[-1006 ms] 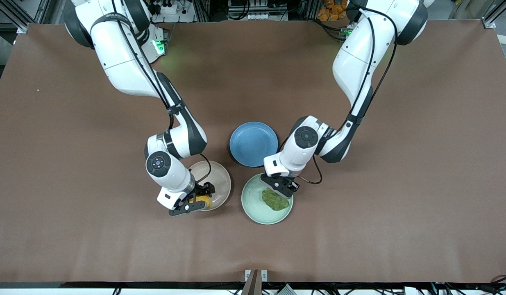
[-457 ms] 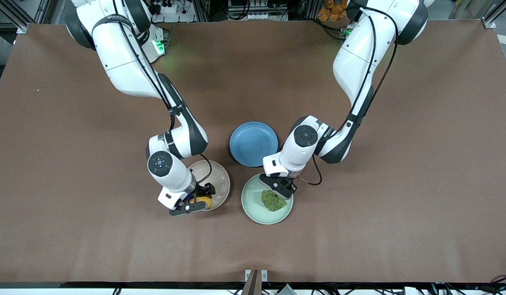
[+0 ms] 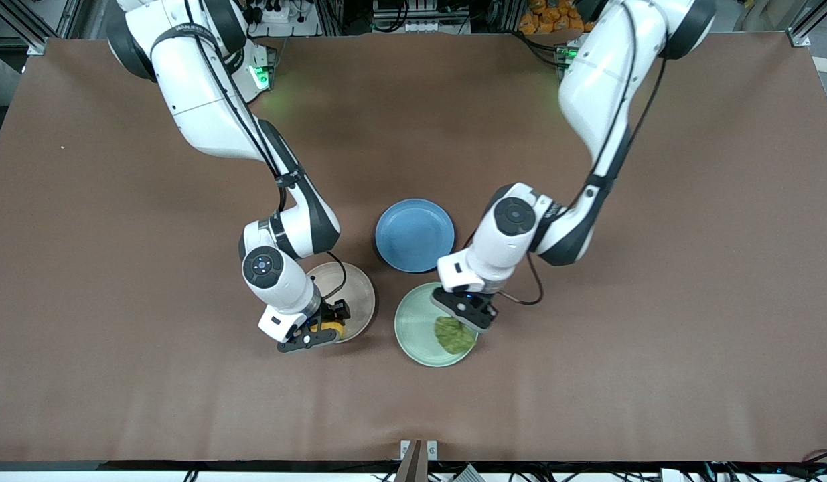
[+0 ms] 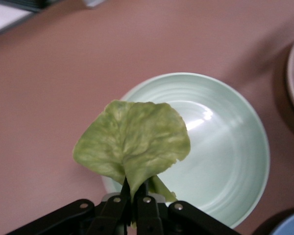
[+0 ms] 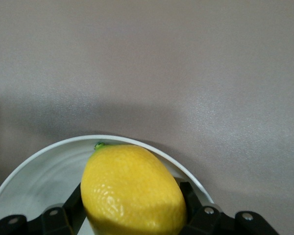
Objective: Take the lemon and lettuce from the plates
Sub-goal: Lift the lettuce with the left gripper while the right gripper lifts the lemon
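Note:
A crumpled green lettuce leaf is pinched between the fingers of my left gripper, which is shut on it just above the mint green plate. From the front, the lettuce hangs over that plate at its edge toward the left arm's end, under the left gripper. My right gripper is shut on the yellow lemon at the beige plate's rim nearest the front camera. In the right wrist view the lemon fills the space between the black fingers, over the plate's rim.
An empty blue plate lies farther from the front camera, between the two arms' wrists. Brown table surface spreads all around the plates.
My left gripper has shut on the lettuce and raised it, bunching the leaf; that arm swung slightly toward its own end. My right gripper has shut on the lemon.

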